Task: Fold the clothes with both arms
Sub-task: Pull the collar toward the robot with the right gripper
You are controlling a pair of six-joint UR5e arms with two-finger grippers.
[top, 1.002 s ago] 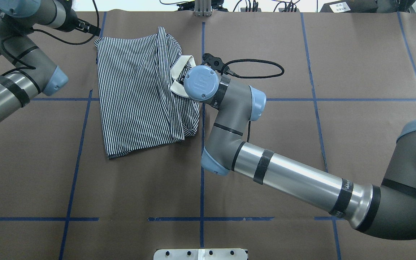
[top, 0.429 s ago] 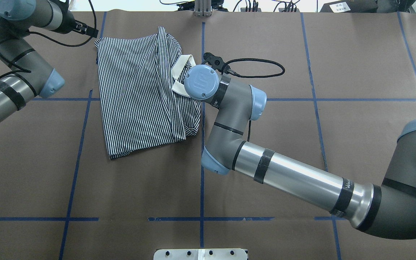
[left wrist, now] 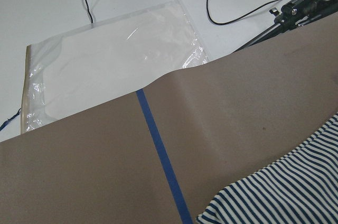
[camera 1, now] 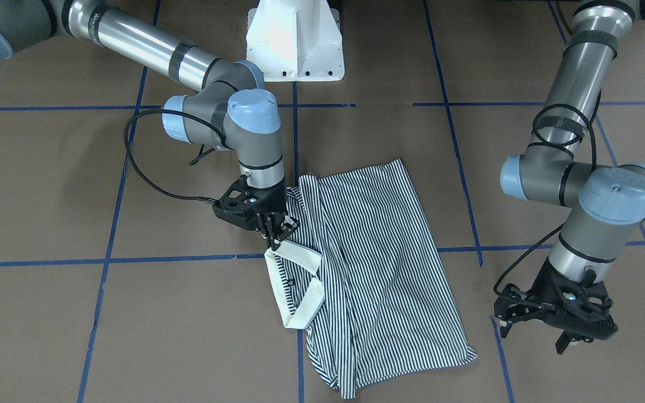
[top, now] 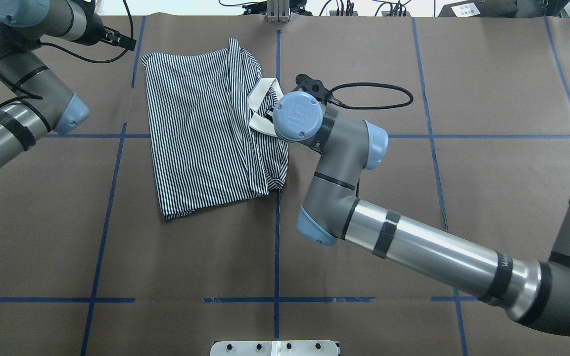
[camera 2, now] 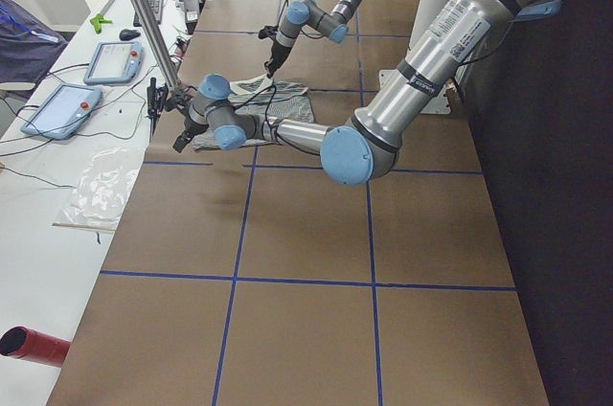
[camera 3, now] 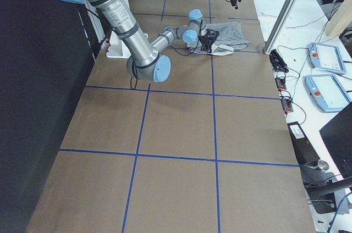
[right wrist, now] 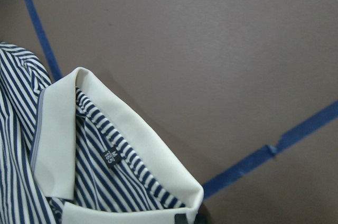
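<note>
While right fingers (camera 1: 274, 237) clamp collar (camera 1: 304, 307) of polo shirt (camera 1: 378, 268), left fingers (camera 1: 562, 342) hang apart, well clear.

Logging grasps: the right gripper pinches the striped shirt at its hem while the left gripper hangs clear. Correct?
No: the right gripper pinches the striped shirt at its cream collar, not its hem, as the front-facing view shows. The left gripper does hang clear.
</note>
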